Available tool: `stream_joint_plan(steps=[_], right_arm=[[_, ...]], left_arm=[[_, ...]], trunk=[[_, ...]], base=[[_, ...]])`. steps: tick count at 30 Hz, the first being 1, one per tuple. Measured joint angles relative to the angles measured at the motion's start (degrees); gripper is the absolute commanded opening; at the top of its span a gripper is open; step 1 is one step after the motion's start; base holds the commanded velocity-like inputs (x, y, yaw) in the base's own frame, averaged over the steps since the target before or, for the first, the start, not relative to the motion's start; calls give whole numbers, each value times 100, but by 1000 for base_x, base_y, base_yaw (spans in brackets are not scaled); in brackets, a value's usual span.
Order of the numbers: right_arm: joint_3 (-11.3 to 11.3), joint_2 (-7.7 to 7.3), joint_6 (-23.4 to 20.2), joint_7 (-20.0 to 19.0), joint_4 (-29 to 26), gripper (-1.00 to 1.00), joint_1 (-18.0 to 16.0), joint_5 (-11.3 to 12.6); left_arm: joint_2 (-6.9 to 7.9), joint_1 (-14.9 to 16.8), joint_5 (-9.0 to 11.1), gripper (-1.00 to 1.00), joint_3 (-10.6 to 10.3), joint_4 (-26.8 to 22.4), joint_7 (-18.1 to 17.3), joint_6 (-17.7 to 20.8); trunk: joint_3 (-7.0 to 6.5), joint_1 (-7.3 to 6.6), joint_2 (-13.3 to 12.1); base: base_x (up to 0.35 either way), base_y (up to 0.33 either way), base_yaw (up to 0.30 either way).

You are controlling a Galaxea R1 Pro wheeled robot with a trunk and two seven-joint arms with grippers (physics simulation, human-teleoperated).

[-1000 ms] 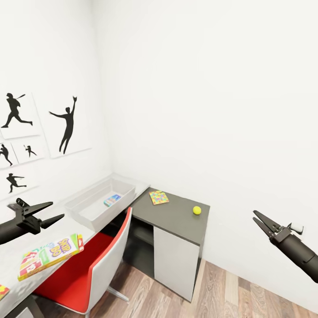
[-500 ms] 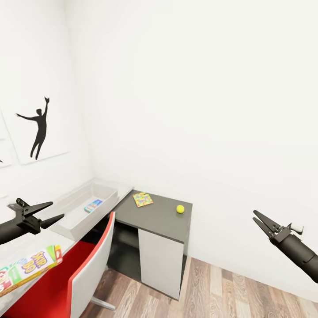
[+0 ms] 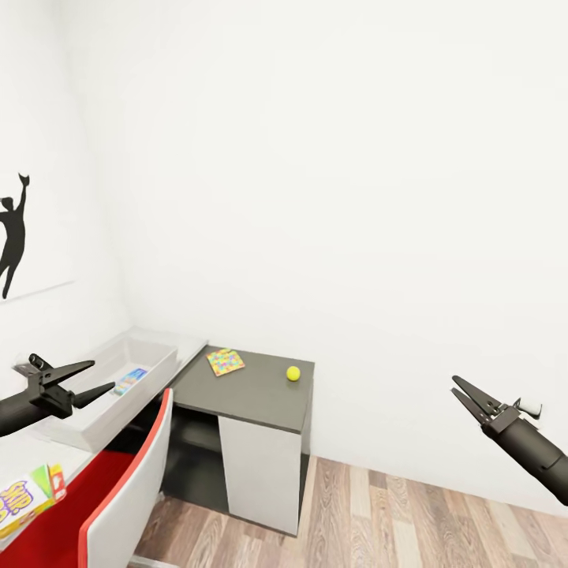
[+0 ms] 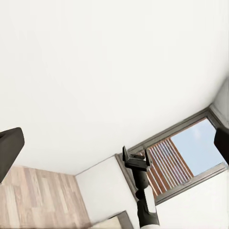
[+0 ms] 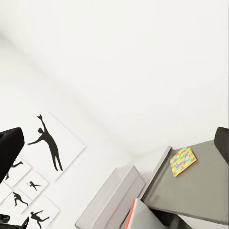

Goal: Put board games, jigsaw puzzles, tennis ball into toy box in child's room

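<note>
With both the left gripper point(image 3: 95, 377) and right gripper point(image 3: 461, 394) spread wide and empty, base travel risks striking the red chair point(image 3: 126, 489) beside the toy box point(image 3: 87, 410).

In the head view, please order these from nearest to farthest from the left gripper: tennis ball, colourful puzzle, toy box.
From the left gripper:
1. Toy box, right beside it on the light table.
2. Colourful puzzle, on the dark desk's far-left part.
3. Tennis ball, further right on that desk.
</note>
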State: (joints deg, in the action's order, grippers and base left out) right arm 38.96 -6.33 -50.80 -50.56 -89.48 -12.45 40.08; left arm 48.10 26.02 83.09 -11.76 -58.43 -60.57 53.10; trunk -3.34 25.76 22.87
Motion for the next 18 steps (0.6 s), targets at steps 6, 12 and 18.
stream_joint_plan(steps=[6,12,18], right_arm=[[-1,0,0,14,0,100,0,0],[-4,0,0,21,0,100,0,4],[-12,6,2,33,0,100,0,9]], left_arm=[[0,0,0,100,2,0,3,-2],[-1,0,-2,100,0,0,-4,-100],[0,0,-2,100,6,2,-10,-125]], trunk=[[-24,0,0],[-47,0,0],[-71,0,0]], base=[[0,0,-272],[0,0,-273],[0,0,-273]])
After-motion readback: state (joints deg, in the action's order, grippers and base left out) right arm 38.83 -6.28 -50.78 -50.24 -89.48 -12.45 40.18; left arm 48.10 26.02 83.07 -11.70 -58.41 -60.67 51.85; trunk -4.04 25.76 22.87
